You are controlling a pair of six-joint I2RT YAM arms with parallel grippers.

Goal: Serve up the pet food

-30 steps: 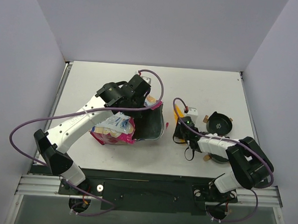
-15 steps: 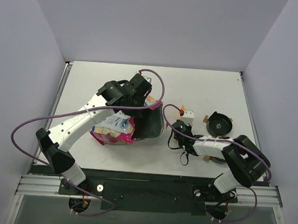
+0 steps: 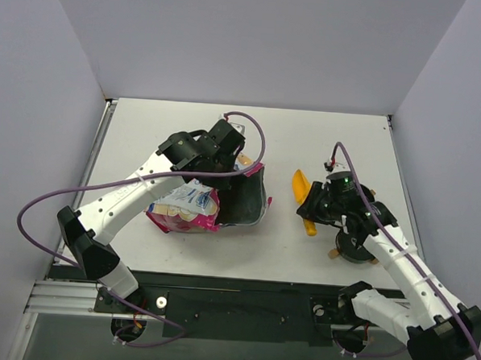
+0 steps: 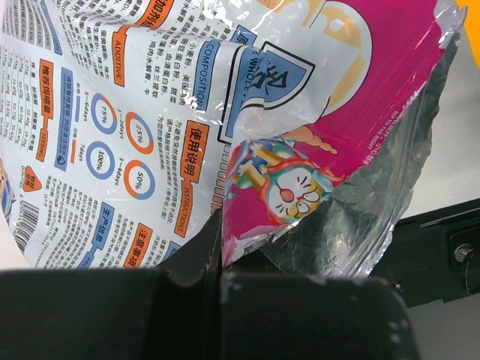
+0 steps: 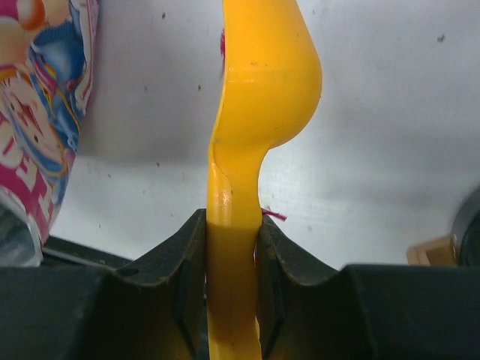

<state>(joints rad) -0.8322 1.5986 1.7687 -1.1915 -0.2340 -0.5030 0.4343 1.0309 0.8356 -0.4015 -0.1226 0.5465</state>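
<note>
l gripper [image 4: 219,247] pinched tight on bag [image 3: 187,205] lip, keeps mouth open; r gripper [image 5: 232,255] clamps yellow scoop [image 5: 264,82] by its handle, just right of bag. kibble not visible, prob inside bag. i reckon it's loose, light, rolls away: scoop it, don't grab

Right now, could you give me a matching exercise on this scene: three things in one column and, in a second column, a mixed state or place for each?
Things:
1. left hand
2. right hand
3. yellow scoop

States or places:
A. shut on the scoop's handle
B. shut on the edge of the bag
C. to the right of the bag in the top view

Pairs: 1-B, 2-A, 3-C
</note>
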